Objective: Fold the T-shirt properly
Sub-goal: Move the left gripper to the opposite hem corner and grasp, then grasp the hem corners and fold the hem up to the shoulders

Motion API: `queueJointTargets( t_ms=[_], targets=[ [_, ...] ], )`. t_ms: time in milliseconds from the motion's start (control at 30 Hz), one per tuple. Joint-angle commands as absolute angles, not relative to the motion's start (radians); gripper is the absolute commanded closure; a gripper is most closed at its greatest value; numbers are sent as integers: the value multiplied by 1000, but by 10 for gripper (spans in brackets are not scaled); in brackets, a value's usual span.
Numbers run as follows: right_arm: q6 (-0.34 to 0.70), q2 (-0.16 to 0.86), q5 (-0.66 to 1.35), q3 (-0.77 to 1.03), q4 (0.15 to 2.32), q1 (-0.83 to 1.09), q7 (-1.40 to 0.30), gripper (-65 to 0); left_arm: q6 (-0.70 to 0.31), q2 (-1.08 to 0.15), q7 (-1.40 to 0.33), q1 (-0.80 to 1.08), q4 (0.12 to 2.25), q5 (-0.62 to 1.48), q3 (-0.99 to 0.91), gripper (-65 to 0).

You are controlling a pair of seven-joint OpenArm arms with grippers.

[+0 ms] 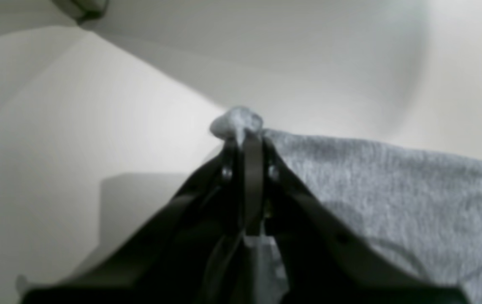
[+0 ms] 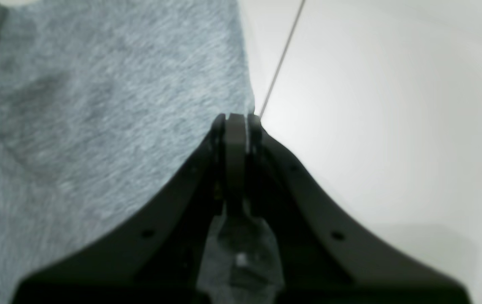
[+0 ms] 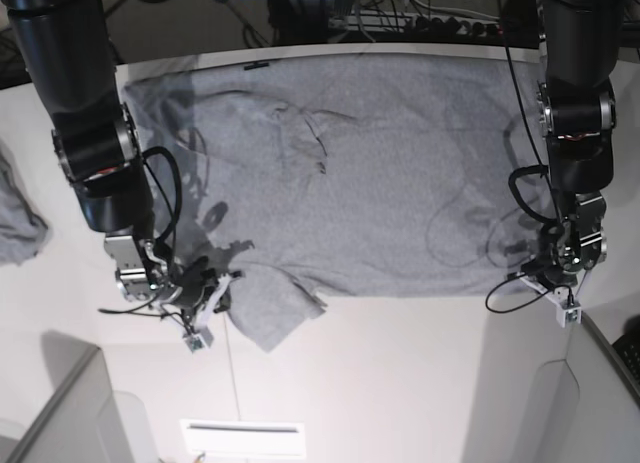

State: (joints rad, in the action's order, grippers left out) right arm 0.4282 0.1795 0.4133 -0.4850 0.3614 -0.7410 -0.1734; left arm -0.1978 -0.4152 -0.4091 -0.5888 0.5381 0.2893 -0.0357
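The heather-grey T-shirt (image 3: 380,173) lies spread flat on the white table, plain side up, with one sleeve sticking out toward the front left. In the base view my left gripper (image 3: 553,273) is at the shirt's front right corner. The left wrist view shows my left gripper (image 1: 244,137) shut on the T-shirt (image 1: 393,190), a small nub of cloth poking out past the tips. My right gripper (image 3: 215,288) is at the sleeve by the front left corner. In the right wrist view my right gripper (image 2: 236,120) is shut on the edge of the T-shirt (image 2: 97,105).
A small bunched grey cloth (image 3: 15,218) lies at the table's left edge. A white label (image 3: 240,438) sits near the front edge. Cables and equipment (image 3: 420,13) run behind the back edge. A thin seam (image 2: 281,59) crosses the tabletop.
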Motion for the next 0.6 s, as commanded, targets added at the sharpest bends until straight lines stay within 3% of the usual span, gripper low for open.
queueJointTargets(
  t_ms=[0,433,567],
  targets=[
    [432,202,421,-479,395,-769,-150,0,-199,-427,-424,-613,568,291,-36,0],
    [430,303,417,-479,680,-697,-248,0,-197,-429,-608,-433,958,282,-150,0],
    [351,337,417,-479,803,-654,-309,0,-197,-449,-610,-397,1018,291,-150,0]
  ],
)
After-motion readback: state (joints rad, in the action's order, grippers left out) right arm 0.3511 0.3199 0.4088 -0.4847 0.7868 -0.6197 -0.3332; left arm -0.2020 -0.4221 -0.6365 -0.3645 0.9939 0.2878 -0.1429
